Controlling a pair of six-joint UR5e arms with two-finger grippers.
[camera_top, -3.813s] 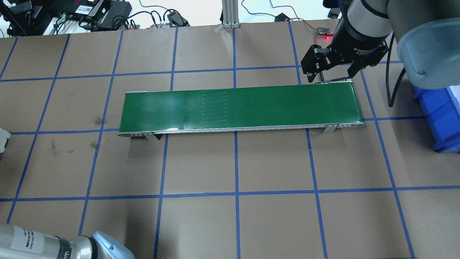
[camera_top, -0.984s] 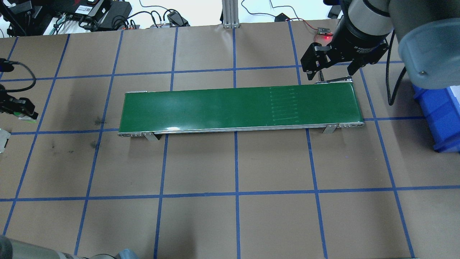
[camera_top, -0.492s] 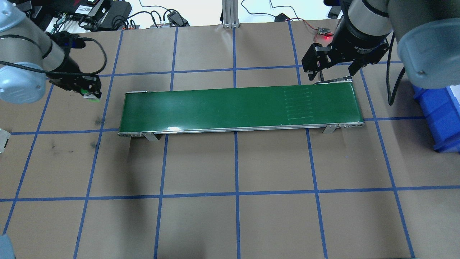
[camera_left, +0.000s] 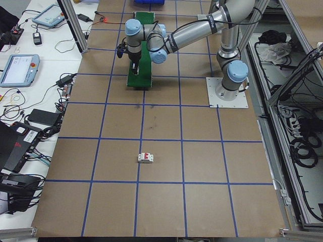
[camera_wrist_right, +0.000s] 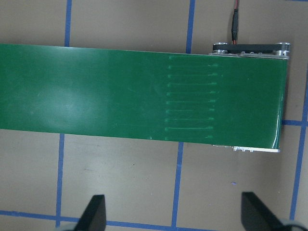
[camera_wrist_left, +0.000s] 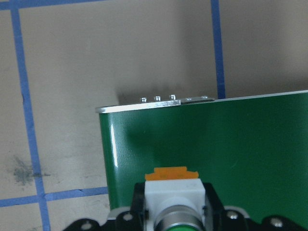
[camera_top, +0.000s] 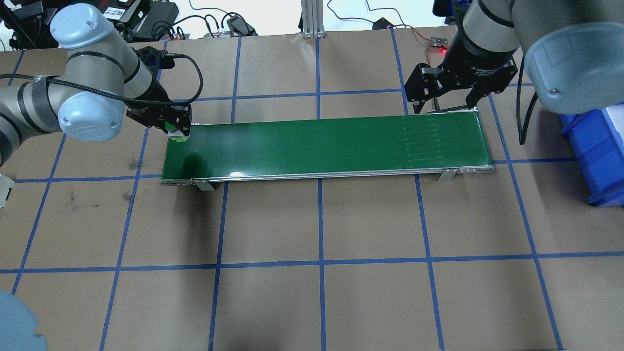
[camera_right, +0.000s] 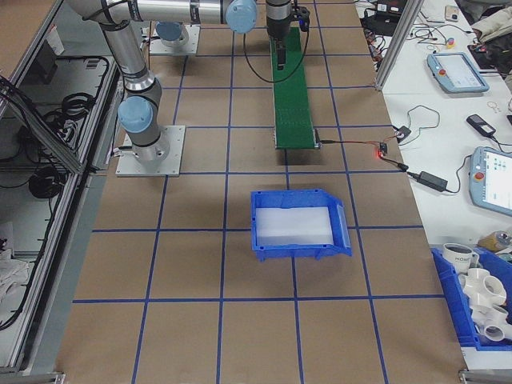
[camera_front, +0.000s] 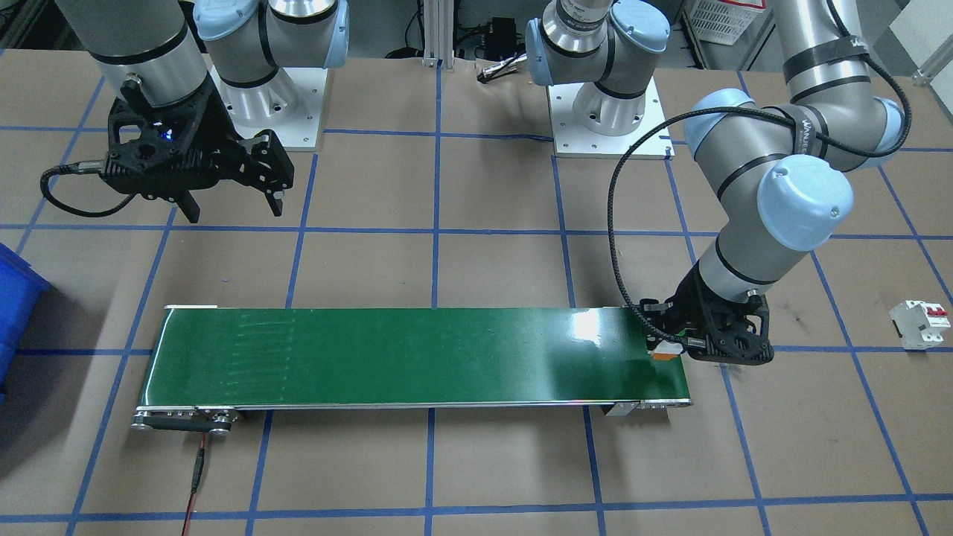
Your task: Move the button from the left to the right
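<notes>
Left gripper (camera_top: 176,130) is clenched on the button (camera_wrist_left: 173,204), which sits between its black fingers above the left end of the green conveyor belt (camera_top: 321,145); whether it touches the belt is hard to judge. Its square white body carries an orange base and a round green cap. Right gripper (camera_front: 227,201) hangs released, fingers spread, above the smooth, glossy belt's opposite end.
</notes>
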